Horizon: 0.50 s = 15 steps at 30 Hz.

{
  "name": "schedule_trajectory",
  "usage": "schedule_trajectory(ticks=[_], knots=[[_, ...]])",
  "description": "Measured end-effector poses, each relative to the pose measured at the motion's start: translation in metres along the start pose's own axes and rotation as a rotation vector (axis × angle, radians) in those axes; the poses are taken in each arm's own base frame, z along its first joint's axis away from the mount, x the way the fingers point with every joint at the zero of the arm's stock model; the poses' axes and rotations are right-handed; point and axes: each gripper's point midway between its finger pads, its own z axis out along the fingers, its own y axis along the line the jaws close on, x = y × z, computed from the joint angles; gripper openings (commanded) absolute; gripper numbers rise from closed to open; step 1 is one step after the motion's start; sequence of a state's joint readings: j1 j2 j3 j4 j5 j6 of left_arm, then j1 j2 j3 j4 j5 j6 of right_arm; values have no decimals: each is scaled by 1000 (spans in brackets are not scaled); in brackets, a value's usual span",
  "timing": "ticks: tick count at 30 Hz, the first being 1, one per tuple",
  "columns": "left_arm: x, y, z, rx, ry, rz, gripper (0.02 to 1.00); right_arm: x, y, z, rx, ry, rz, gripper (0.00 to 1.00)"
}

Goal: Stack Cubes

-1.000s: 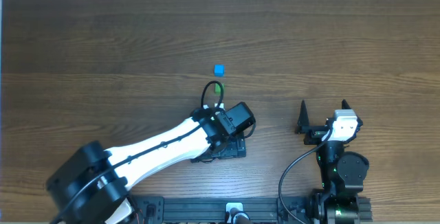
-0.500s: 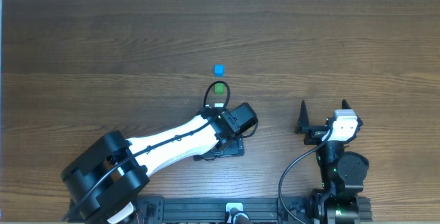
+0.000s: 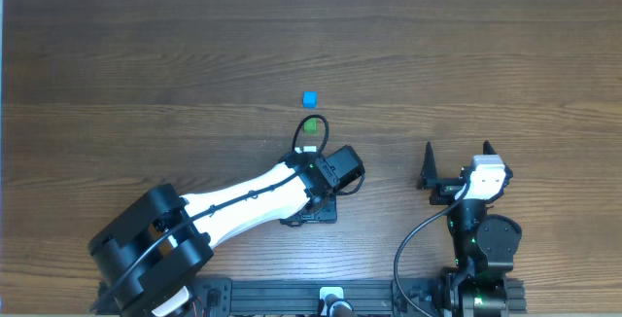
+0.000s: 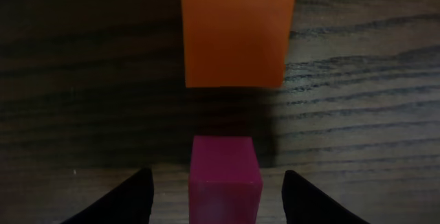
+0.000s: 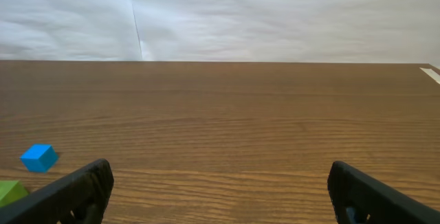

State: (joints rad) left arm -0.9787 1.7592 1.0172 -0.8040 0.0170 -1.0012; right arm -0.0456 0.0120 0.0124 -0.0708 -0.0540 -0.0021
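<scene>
Wooden counter (image 3: 146, 54) with four little cubes.
The left fingers (image 4: 130, 200) stand open around the pink cube (image 4: 225, 176), with the orange cube (image 4: 234, 31) near it. The right fingers (image 5: 75, 193) are wide open and hold nothing. The blue cube (image 3: 309, 99) and the green cube (image 3: 310, 125) sit apart.

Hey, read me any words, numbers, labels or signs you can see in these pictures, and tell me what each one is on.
None: there is no readable text.
The blue cube and the green cube have plain faces, and the wooden table bears no print, label or sign.
</scene>
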Motion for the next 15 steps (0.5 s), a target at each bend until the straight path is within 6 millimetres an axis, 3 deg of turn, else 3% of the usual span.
schedule_trajectory(ticks=[4,10,15], knots=[[1,2,0,-7,5,26,597,0,0,0,0,0,1,991],[1,2,0,-9,6,42,354,0,0,0,0,0,0,991],[1,2,0,-9,6,48,257,0,0,0,0,0,1,991]])
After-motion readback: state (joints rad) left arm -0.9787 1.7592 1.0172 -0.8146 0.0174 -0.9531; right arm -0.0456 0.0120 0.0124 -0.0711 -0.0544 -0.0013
